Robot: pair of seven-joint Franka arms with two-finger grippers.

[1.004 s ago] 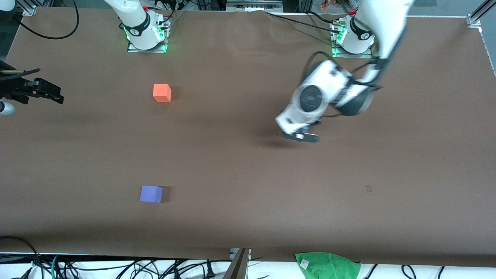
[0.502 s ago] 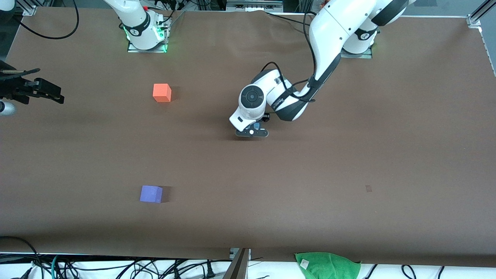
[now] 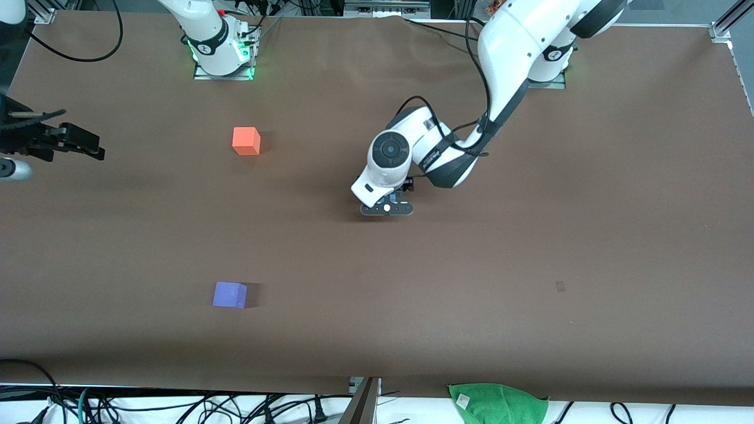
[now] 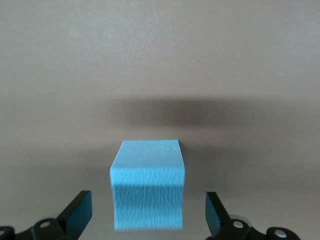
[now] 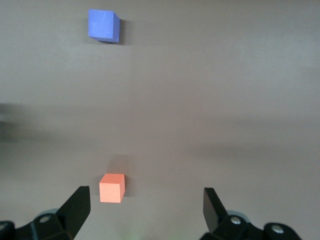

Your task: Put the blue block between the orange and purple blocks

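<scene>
The blue block [image 4: 147, 185] lies between the fingers of my left gripper [image 4: 147, 201], which is open with a gap on each side of it. In the front view this gripper [image 3: 386, 208] hangs low over the middle of the table and hides the block. The orange block [image 3: 246, 141] sits nearer the robots' bases. The purple block [image 3: 230, 294] lies nearer the front camera. Both are toward the right arm's end from the left gripper. My right gripper [image 5: 146, 199] waits open high above the orange block [image 5: 111, 187], with the purple block [image 5: 103, 25] also in its view.
The brown table [image 3: 530, 235] stretches bare toward the left arm's end, with a small dark mark [image 3: 560, 287] on it. A green cloth [image 3: 498, 403] hangs at the front edge. Cables run below that edge.
The left arm swept from the left arm's end toward the table's middle, then began to rise. Its fingers now stand clear of the blue block. The orange and purple blocks have not moved.
</scene>
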